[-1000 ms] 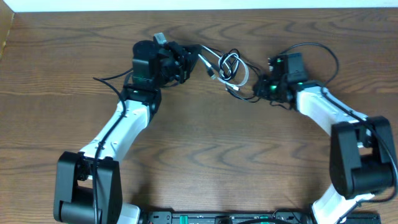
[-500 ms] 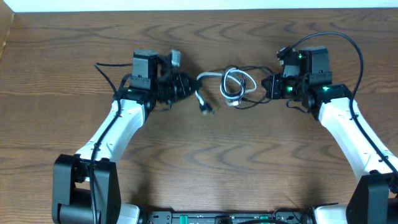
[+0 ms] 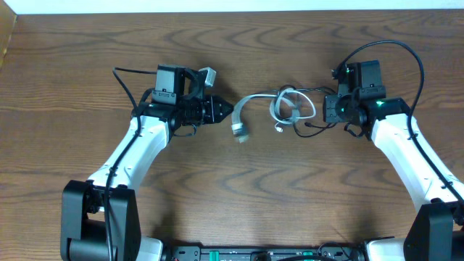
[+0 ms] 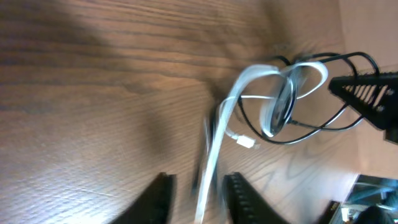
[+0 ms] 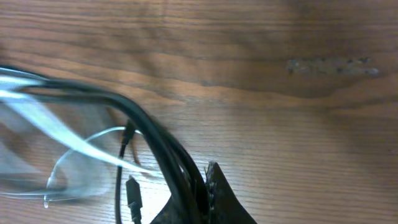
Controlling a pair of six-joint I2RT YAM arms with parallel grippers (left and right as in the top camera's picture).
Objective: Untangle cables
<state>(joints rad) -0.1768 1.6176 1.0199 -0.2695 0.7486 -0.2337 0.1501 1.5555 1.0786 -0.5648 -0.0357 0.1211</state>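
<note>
The cables lie in the far middle of the surface (image 3: 232, 196), between my two arms. The white cable (image 3: 246, 99) starts at a pale plug (image 3: 240, 133) in the air just beside my left gripper (image 3: 226, 111). From there it arches away from me and across, then curls into a small loop towards the right. The black cables (image 3: 313, 125) thread through and around that loop and run on to my right gripper (image 3: 328, 110) - so white and black are knotted together at the loop.

In the left wrist view, the white cable (image 4: 222, 112) sweeps down in a blurred band into the gap of my left gripper (image 4: 198, 186). Its two fingers (image 4: 158, 199) stand well apart on either side of the cable, released rather than pinching it. A small white connector (image 4: 246, 142) lies on the wood beside the black strands.

In the right wrist view, the black cables (image 5: 155, 137) come in as a tight bundle and end at my right gripper (image 5: 202, 186). That gripper is clenched on them, with its fingers drawn to a single point. A little black plug (image 5: 132, 190) hangs just left of the bundle, and the white cable (image 5: 74, 146) is a pale smear behind it.

Farther out, both white arms reach in from the near edge, and a thick black wire (image 3: 395, 46) arcs over the right one.
</note>
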